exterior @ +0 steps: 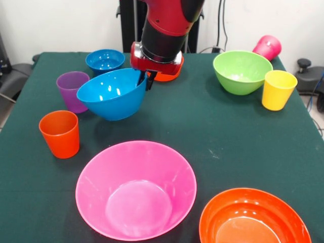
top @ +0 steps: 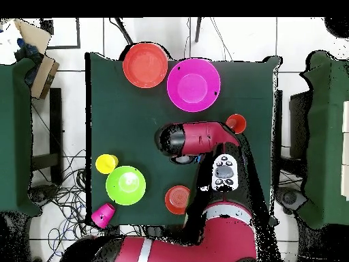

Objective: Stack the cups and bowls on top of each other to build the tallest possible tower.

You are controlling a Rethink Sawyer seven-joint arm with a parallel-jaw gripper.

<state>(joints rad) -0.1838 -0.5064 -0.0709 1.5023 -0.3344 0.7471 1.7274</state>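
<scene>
- Gripper (exterior: 145,80) sits at the rim of the medium blue bowl (exterior: 112,94). Its dark fingers look pinched on the rim wall, one inside and one outside. The bowl is tilted and seems lifted off the cloth, so it's prob being carried.
- The blue bowl is at about 10 o'clock from the table centre in the front view. The purple cup (exterior: 71,90) is just beside it at its 9, and the orange cup (exterior: 61,133) is nearer the camera, around its 8.
- The big pink bowl (exterior: 135,189) is at 6 o'clock, upright and empty. I'd judge it the likely tower base. The large orange bowl (exterior: 254,217) is at its 3, cut off by the frame edge.
- The lime green bowl (exterior: 241,71) and yellow cup (exterior: 277,89) are at roughly 2 o'clock. The magenta cup (exterior: 268,47) lies on its side behind them.
- The small blue bowl (exterior: 105,61) is at 11. The small orange bowl (exterior: 169,75) is mostly hidden behind the wrist.
- Handling: it's all glossy thin plastic, so prob light, stiff and slippery. A rim pinch is the only real hold on a bowl and it'll swing and tilt there. Cups could be taken across the mouth.
- No brands, labels or writing readable anywhere.
</scene>
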